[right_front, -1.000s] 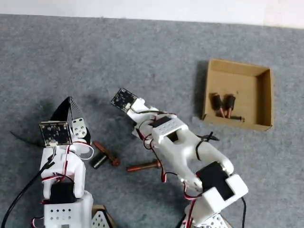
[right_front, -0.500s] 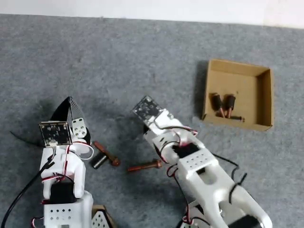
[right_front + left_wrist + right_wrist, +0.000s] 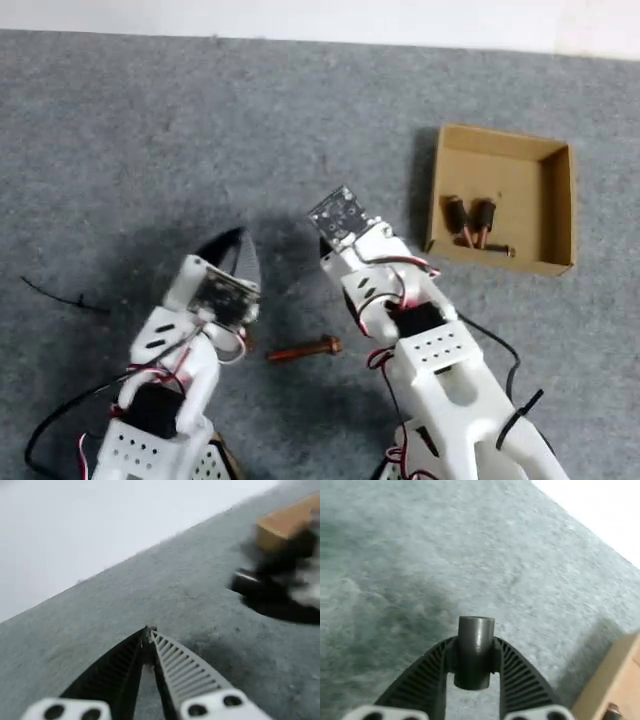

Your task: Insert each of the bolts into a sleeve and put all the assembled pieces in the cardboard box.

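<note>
1. On the grey, felt-textured desk [image 3: 150, 130], a loose copper-coloured metal bolt [image 3: 305, 350] lies flat between the two white arms. Its wider head end points toward the right arm, and neither tool touches it.
2. The left tool [image 3: 238, 250], with black ribbed fingers, sits over the desk just beyond the bolt's plain end, on the far side of it.
3. From the left wrist view, that tool's fingertips [image 3: 148, 631] meet at a point, pressed together, with nothing seen between them.
4. The right tool [image 3: 476, 642] is clamped on a short dark-grey cylindrical sleeve [image 3: 476, 655]. The sleeve stands between the ribbed fingers with its hollow end pointing away from the wrist, over bare desk.
5. Seen from above, the right arm's small square camera board [image 3: 338, 212] lies between the bolt and the box, closer to the box than the left arm is.
6. A shallow brown cardboard box [image 3: 510, 175] rests on the right part of the desk, well apart from the loose bolt. One of its corners shows in the right wrist view, near the tool that holds the sleeve.
7. Inside the box, two assembled pieces [image 3: 457, 215] lie side by side, with dark sleeves toward the middle and copper shafts toward the near wall.
8. A slim copper-coloured piece [image 3: 492, 250] lies along that near wall; I cannot tell whether it carries a sleeve.
9. A thin black strand [image 3: 60, 297] lies on the desk at the left, apart from everything else.
</note>
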`<act>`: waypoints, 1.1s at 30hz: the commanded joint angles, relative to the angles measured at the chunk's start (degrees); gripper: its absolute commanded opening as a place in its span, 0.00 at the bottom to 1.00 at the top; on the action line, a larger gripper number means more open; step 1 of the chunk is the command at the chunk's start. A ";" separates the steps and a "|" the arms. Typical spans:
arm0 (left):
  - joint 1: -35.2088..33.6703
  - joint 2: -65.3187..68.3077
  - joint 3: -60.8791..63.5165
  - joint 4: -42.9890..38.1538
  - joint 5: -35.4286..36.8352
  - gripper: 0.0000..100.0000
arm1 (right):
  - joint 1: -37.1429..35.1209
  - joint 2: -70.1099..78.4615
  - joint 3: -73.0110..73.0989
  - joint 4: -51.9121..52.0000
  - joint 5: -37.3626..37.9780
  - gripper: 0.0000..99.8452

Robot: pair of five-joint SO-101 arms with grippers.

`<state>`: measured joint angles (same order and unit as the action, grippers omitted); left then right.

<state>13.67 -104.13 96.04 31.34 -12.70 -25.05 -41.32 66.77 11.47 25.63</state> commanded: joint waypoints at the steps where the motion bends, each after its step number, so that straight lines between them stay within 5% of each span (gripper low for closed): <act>1: 2.42 -0.75 0.84 0.44 -1.41 0.05 | 3.12 -2.15 -0.48 -1.89 -0.62 0.01; 8: 10.07 8.04 -5.14 5.54 -1.49 0.10 | 3.56 -1.98 0.48 -5.93 -0.70 0.01; 22: 16.92 68.53 -35.82 13.27 -4.66 0.19 | 4.62 -1.98 0.22 -5.93 -0.70 0.01; 33: 23.52 75.74 -46.02 30.77 -8.53 0.19 | 9.19 -1.98 0.31 -9.71 -4.57 0.01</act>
<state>33.45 -29.49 52.00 59.03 -18.86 -16.88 -41.32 68.00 5.85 22.55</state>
